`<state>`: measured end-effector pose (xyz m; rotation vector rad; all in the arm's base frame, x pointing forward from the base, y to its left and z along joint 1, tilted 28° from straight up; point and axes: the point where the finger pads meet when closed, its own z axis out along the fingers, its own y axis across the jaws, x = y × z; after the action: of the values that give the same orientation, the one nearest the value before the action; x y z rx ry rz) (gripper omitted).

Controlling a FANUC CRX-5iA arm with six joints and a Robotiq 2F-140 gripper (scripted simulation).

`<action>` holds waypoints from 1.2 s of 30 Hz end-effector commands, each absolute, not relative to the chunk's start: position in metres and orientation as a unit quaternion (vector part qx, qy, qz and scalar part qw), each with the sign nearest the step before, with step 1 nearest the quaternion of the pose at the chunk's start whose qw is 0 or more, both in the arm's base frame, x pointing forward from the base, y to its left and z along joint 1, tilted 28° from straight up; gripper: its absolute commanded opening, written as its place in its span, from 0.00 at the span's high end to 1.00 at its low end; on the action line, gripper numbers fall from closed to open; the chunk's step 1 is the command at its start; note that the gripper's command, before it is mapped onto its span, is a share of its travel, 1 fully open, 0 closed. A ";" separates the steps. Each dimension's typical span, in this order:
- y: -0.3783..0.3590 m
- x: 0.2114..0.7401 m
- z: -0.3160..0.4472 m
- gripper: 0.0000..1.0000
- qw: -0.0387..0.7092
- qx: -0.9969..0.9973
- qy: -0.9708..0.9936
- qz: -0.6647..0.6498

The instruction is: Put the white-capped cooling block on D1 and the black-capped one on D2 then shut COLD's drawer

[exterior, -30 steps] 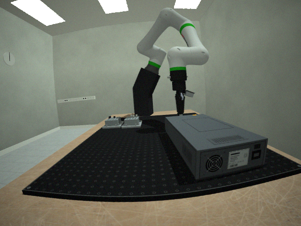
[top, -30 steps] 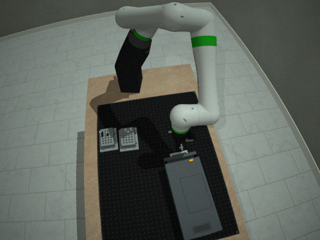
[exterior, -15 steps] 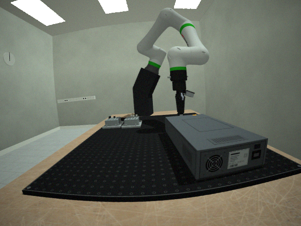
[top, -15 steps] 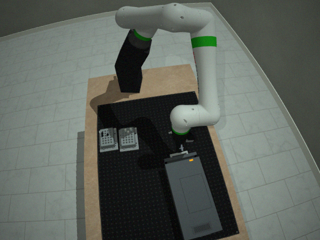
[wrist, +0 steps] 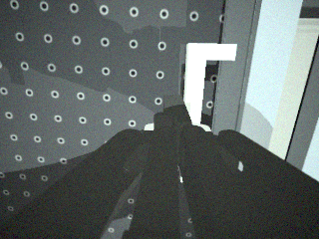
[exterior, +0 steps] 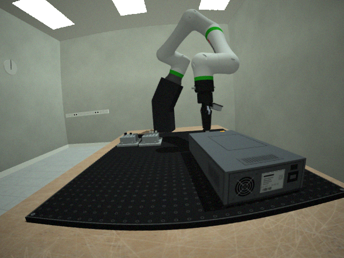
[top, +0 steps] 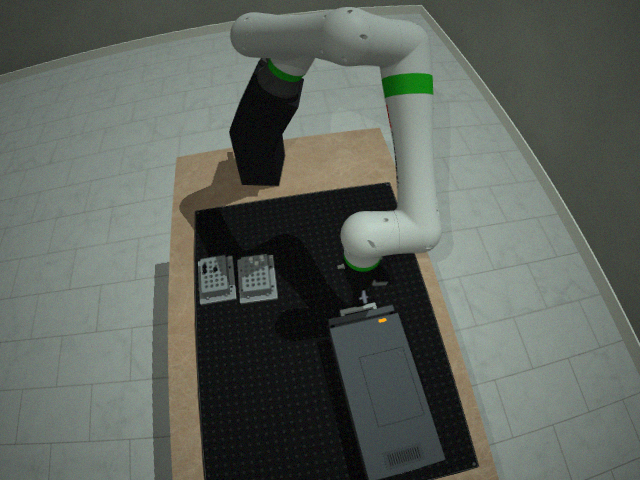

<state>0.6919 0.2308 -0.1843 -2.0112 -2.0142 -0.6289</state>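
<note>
The closed jaws (top: 361, 303) (exterior: 206, 130) hold nothing — they are by the drawer (top: 361, 313) (wrist: 236, 75). If they push crookedly, they could slip off its handle (top: 356, 310) (wrist: 195, 85) — leaving the drawer a bit open.

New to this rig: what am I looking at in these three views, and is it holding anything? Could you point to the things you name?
One white arm reaches down with a black gripper (top: 363, 297) (exterior: 206, 129). The top view looks down, the exterior view looks across from the cooler's rear, and the wrist view looks along the fingers. On the black board are the grey cooler (top: 387, 382) (exterior: 250, 151), its lamp (top: 382, 320) (exterior: 222, 130) lit amber, and two blocks: black-capped tubes (top: 214, 279) (exterior: 128, 138), white-capped tubes (top: 256, 279) (exterior: 150, 138). The gripper is shut, holding nothing, at the drawer's handle (wrist: 194, 85).
</note>
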 end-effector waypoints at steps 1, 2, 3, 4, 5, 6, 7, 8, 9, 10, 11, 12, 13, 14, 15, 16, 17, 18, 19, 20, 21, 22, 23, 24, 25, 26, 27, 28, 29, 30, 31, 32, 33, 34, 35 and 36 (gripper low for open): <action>0.230 0.694 -0.183 0.90 0.112 -0.686 -0.686 -0.215; 0.230 0.694 -0.183 0.90 0.112 -0.686 -0.686 -0.215; 0.230 0.695 -0.183 0.90 0.112 -0.686 -0.686 -0.215; 0.230 0.695 -0.183 0.90 0.112 -0.686 -0.686 -0.215; 0.230 0.695 -0.183 0.90 0.112 -0.686 -0.686 -0.215; 0.230 0.696 -0.183 0.90 0.112 -0.686 -0.686 -0.215; 0.230 0.696 -0.183 0.90 0.112 -0.686 -0.686 -0.215; 0.230 0.696 -0.183 0.90 0.112 -0.686 -0.686 -0.215; 0.230 0.697 -0.183 0.90 0.112 -0.686 -0.686 -0.215; 0.230 0.697 -0.182 0.90 0.112 -0.686 -0.686 -0.215; 0.230 0.697 -0.182 0.90 0.112 -0.686 -0.686 -0.215; 0.230 0.698 -0.182 0.90 0.112 -0.686 -0.686 -0.215; 0.230 0.698 -0.182 0.90 0.112 -0.686 -0.686 -0.215; 0.230 0.698 -0.182 0.90 0.112 -0.686 -0.686 -0.215; 0.230 0.698 -0.182 0.90 0.112 -0.686 -0.686 -0.215; 0.230 0.698 -0.182 0.90 0.112 -0.686 -0.686 -0.215; 0.230 0.699 -0.182 0.90 0.112 -0.686 -0.686 -0.215; 0.230 0.699 -0.182 0.90 0.112 -0.686 -0.686 -0.215; 0.230 0.699 -0.182 0.90 0.112 -0.686 -0.686 -0.215; 0.230 0.700 -0.182 0.90 0.112 -0.686 -0.686 -0.215; 0.230 0.700 -0.182 0.90 0.112 -0.686 -0.686 -0.215; 0.230 0.700 -0.182 0.90 0.112 -0.686 -0.686 -0.215; 0.230 0.701 -0.182 0.90 0.112 -0.686 -0.686 -0.215; 0.230 0.701 -0.182 0.90 0.112 -0.686 -0.686 -0.215; 0.230 0.701 -0.182 0.90 0.112 -0.686 -0.686 -0.215; 0.230 0.702 -0.182 0.90 0.112 -0.686 -0.686 -0.215; 0.230 0.702 -0.182 0.90 0.112 -0.686 -0.686 -0.215; 0.230 0.702 -0.182 0.90 0.112 -0.686 -0.686 -0.215; 0.230 0.703 -0.182 0.90 0.112 -0.686 -0.686 -0.215; 0.230 0.703 -0.182 0.90 0.112 -0.686 -0.686 -0.215; 0.230 0.703 -0.182 0.90 0.112 -0.686 -0.686 -0.215; 0.230 0.703 -0.182 0.90 0.112 -0.686 -0.686 -0.215; 0.230 0.703 -0.182 0.90 0.112 -0.686 -0.686 -0.215; 0.230 0.704 -0.182 0.90 0.112 -0.686 -0.686 -0.215; 0.230 0.704 -0.181 0.90 0.112 -0.686 -0.686 -0.215; 0.230 0.704 -0.181 0.90 0.112 -0.686 -0.686 -0.215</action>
<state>0.7023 0.2305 -0.1828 -2.0112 -2.0142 -0.6289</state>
